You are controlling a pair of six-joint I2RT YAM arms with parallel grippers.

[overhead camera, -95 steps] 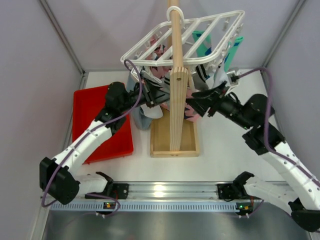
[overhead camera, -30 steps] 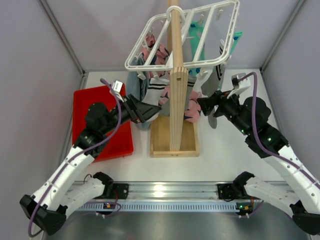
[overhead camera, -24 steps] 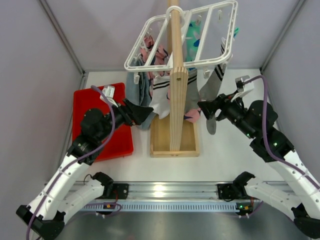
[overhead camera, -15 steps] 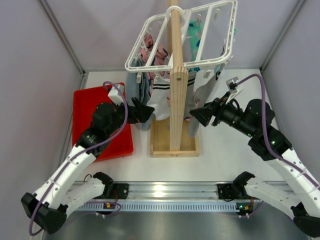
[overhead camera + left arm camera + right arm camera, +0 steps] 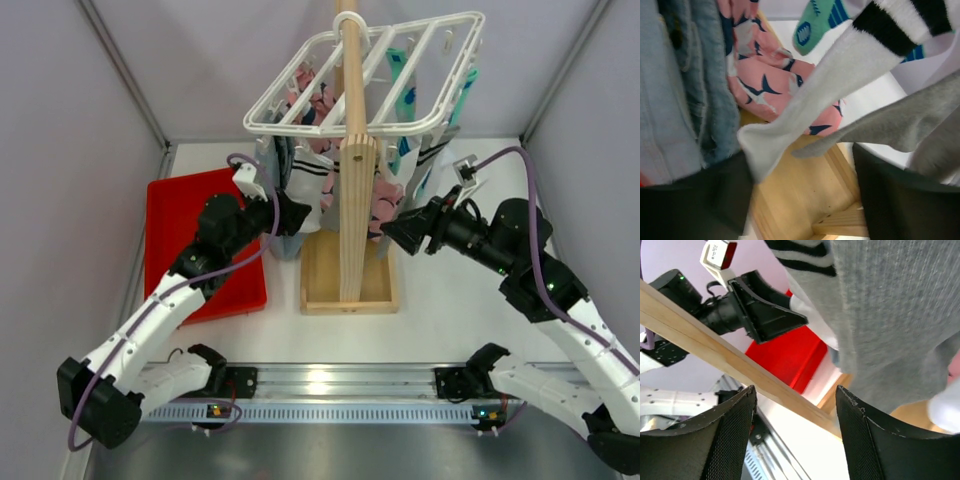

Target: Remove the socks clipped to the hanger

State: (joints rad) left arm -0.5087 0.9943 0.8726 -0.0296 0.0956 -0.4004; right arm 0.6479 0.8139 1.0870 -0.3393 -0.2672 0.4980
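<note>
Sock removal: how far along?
Done: none visible; socks still hang clipped to the hanger. In hand: left fingers open at the striped white sock's toe, right fingers open by a grey sock, neither gripping. Left: pull every sock.

White plastic square grid hanger [image 5: 410, 124] tilted, hung high on pale wooden post [image 5: 352, 200]; socks dangle from its clips; white sock with black stripe bands [image 5: 840, 85] slants downward; grey sock [image 5: 900, 125] just beside it, lower; teal-green sock [image 5: 817, 20] higher, behind.
</note>
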